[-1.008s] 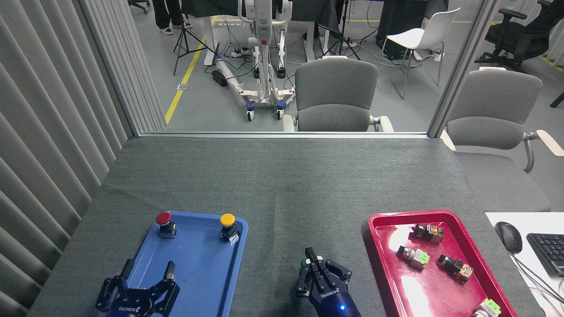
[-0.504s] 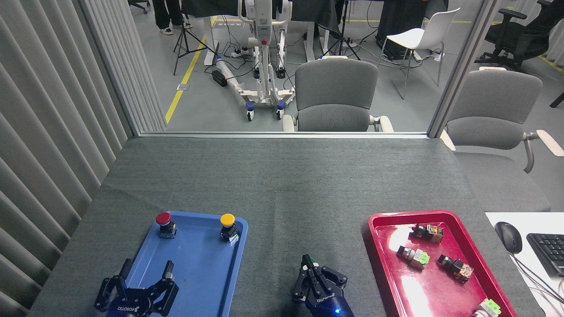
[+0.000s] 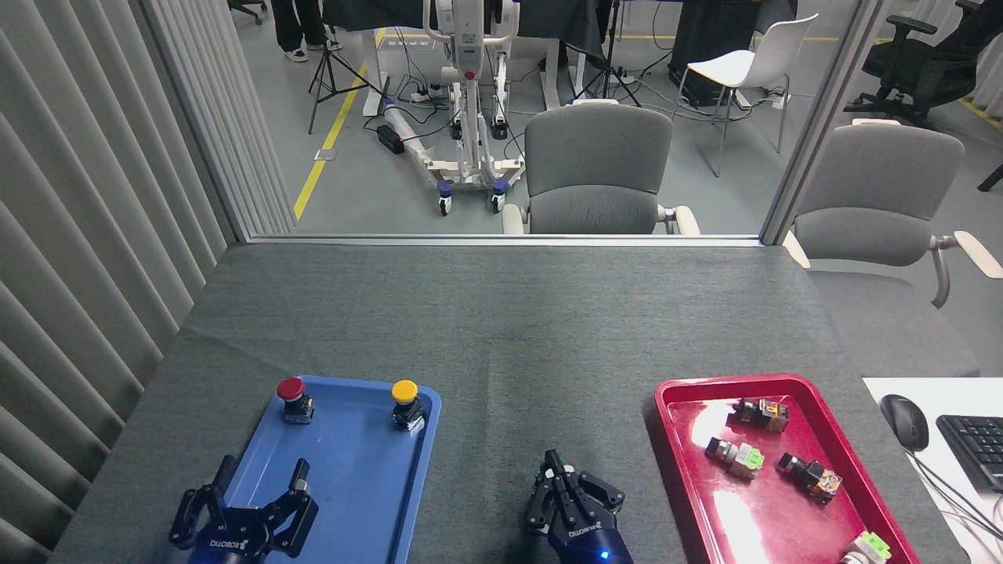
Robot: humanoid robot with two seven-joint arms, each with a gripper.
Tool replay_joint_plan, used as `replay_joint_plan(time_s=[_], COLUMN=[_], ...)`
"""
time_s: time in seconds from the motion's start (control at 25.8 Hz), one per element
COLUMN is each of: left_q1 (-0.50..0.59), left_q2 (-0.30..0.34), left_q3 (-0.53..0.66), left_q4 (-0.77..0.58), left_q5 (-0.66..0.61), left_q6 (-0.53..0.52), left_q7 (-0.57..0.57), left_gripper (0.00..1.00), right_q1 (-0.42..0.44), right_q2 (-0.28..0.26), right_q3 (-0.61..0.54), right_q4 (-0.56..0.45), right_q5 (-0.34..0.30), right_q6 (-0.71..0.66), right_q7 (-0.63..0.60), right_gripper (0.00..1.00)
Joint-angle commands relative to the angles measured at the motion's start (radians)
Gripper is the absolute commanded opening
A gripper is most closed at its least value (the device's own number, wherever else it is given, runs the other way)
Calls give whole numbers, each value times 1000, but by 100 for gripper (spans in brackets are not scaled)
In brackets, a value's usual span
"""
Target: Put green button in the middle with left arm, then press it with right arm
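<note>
The green button (image 3: 542,472) is just above the bare grey tabletop (image 3: 501,329) between the trays, mostly hidden in the right hand (image 3: 555,462), whose fingers hold it. The left hand (image 3: 262,475) hangs spread open and empty over the blue tray (image 3: 356,470).

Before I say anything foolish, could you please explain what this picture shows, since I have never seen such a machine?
You are looking through a camera in a humanoid robot's head, forward and down at a table covered in dark grey cloth. The two black claws at the bottom are the robot's own grippers. The left gripper hangs open over a blue tray, empty-handed. That tray holds a red button and a yellow button. The right gripper has its fingers just above the cloth between the trays, holding the green button, which it mostly hides; it appears to be lowering it. The red tray on the right holds several small switches. Chairs stand beyond a glass wall.
</note>
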Motion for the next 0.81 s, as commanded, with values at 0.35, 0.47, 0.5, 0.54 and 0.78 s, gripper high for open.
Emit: replay_joint_plan(time_s=[0.35,0.47,0.5,0.54,0.78], left_q1=[-2,-3,-3,-3,-3], left_q2=[0,0,0,-2,-6], left_q3=[0,0,0,0,3], left_q4=[2,2,0,0,-6], left_q5=[2,0,0,0,0], left_q6=[0,0,0,2,22], left_q7=[0,0,0,0,-2], left_gripper=[99,99,99,99,99], right_q1=[17,52,64,81,164], right_q2=[-15,-34,-40,-41,-93], right_q3=[-53,-108,-134,-157,-237], right_q4=[-115,-155,-169,-180,-235], right_q5=[-8,-21,-23,-23,-26], right_q6=[46,46,46,45,36], right_q7=[-47,-47,-47,-47,-47], right_gripper=[39,69,77,84,98])
